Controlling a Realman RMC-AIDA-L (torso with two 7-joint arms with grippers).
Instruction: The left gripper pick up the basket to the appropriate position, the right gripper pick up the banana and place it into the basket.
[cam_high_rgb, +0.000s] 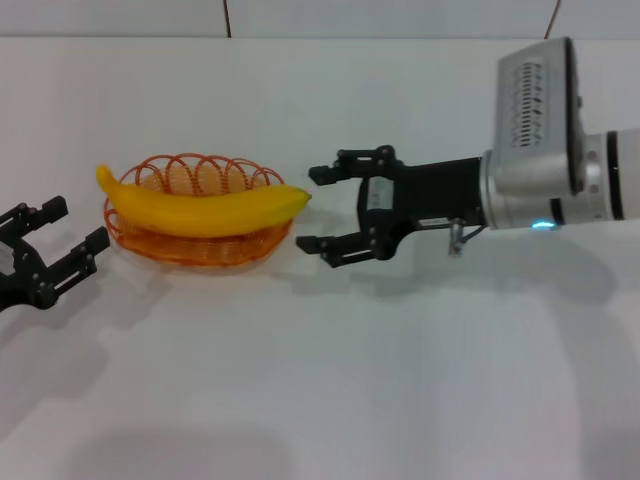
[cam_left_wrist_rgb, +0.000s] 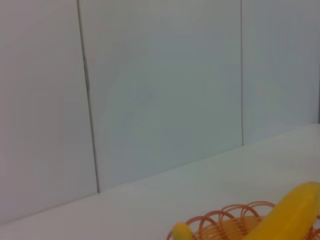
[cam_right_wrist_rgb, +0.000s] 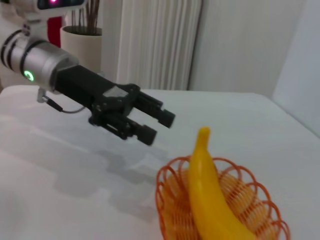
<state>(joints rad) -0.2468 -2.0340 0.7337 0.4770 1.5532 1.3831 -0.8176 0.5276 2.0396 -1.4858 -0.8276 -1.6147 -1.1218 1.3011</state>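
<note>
The yellow banana (cam_high_rgb: 205, 210) lies lengthwise across the orange wire basket (cam_high_rgb: 190, 250), both ends over the rim. My right gripper (cam_high_rgb: 312, 209) is open just right of the banana's right end, holding nothing. Above the table left of the basket, a short gap away, my left gripper (cam_high_rgb: 76, 225) is open and empty. In the right wrist view the left gripper (cam_right_wrist_rgb: 159, 127) hovers beyond the banana (cam_right_wrist_rgb: 210, 195) and basket (cam_right_wrist_rgb: 167, 200). The left wrist view catches only part of the banana (cam_left_wrist_rgb: 292, 215) and the basket's loops (cam_left_wrist_rgb: 225, 222).
The basket stands on a white table (cam_high_rgb: 320, 380) with bare surface in front and to the right. A white panelled wall (cam_left_wrist_rgb: 160, 90) rises behind it. A potted plant (cam_right_wrist_rgb: 80, 42) and a curtain are beyond the table's left end.
</note>
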